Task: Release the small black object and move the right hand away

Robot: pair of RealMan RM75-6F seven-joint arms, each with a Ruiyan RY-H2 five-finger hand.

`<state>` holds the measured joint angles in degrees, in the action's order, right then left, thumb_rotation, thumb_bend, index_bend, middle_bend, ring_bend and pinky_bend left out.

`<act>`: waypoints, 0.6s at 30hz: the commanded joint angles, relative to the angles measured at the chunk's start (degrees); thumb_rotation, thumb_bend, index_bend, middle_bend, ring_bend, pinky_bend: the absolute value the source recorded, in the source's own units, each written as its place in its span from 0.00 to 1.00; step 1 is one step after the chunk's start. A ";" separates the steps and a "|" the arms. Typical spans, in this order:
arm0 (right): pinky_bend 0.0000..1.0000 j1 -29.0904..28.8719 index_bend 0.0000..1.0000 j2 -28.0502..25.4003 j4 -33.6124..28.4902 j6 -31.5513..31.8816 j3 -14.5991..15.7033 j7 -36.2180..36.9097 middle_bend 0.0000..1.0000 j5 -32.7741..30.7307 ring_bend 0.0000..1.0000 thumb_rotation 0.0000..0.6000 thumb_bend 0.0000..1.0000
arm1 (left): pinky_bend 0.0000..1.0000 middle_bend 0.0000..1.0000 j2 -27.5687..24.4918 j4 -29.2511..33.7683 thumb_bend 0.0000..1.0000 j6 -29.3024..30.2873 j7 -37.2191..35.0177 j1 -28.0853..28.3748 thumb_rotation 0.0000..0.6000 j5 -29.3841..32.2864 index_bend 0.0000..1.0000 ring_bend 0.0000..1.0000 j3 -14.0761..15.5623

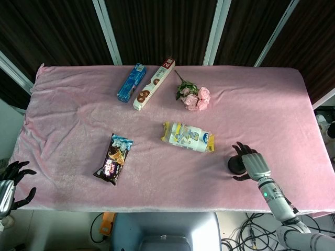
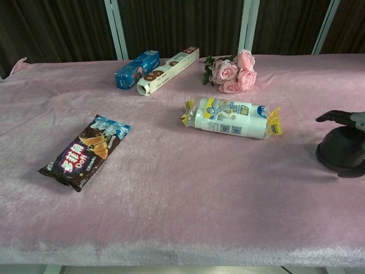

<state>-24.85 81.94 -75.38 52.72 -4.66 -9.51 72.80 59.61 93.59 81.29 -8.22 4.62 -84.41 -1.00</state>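
The small black object [image 1: 235, 166] [image 2: 340, 149], a rounded dome, stands on the pink tablecloth near the front right. My right hand [image 1: 253, 163] [image 2: 355, 123] is just to the right of it, fingers spread: the upper fingers [image 2: 333, 117] reach over its top with a slight gap, and the thumb [image 1: 242, 178] lies along its near side. No finger plainly presses on it. My left hand [image 1: 11, 184] hangs off the table's front left corner with its fingers apart and nothing in them; it shows only in the head view.
A white and yellow packet [image 1: 187, 137] [image 2: 231, 118] lies mid-table, left of the right hand. A dark snack bag [image 1: 113, 158] is front left. A blue box [image 1: 131, 82], a long biscuit box [image 1: 153, 83] and pink roses [image 1: 193, 95] lie at the back.
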 commanded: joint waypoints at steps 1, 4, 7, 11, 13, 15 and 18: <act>0.35 -0.11 0.14 0.12 0.09 0.14 -0.04 0.20 0.13 -0.04 0.14 1.00 0.12 | 0.25 0.15 -0.02 0.06 0.36 -0.19 0.37 0.04 1.00 0.07 0.36 0.07 0.10; 0.35 -0.16 0.15 0.41 0.36 0.55 0.02 0.55 0.14 0.14 0.14 1.00 0.12 | 0.25 0.15 -0.03 0.18 0.36 0.02 0.41 -0.02 1.00 0.08 0.36 0.07 0.04; 0.35 -0.27 0.15 0.58 0.66 0.55 0.26 0.72 0.14 0.29 0.14 1.00 0.12 | 0.25 0.15 0.01 0.10 0.36 0.32 0.29 -0.10 1.00 0.05 0.36 0.07 -0.05; 0.36 -0.59 0.16 0.93 1.19 0.21 0.37 0.52 0.15 0.00 0.14 1.00 0.12 | 0.25 0.16 0.03 0.05 0.36 -0.13 0.40 0.07 1.00 0.01 0.36 0.07 0.09; 0.38 -0.72 0.17 1.33 1.57 0.37 0.36 0.32 0.17 0.02 0.16 1.00 0.12 | 0.25 0.16 -0.04 0.11 0.36 -0.14 0.40 0.06 1.00 0.03 0.36 0.07 0.09; 0.45 -0.84 0.19 1.97 2.31 0.81 0.44 0.17 0.20 0.40 0.21 1.00 0.12 | 0.25 0.16 -0.04 0.14 0.36 0.22 0.21 -0.04 1.00 0.01 0.36 0.07 -0.02; 0.55 -0.90 0.25 3.18 3.73 1.50 0.53 0.03 0.28 0.84 0.33 1.00 0.12 | 0.25 0.15 -0.13 0.08 0.36 0.46 -0.18 -0.17 1.00 0.00 0.36 0.07 -0.05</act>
<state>-25.69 84.63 -72.18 53.88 -4.20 -9.38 73.38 59.51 93.69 81.73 -8.38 4.47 -84.41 -1.04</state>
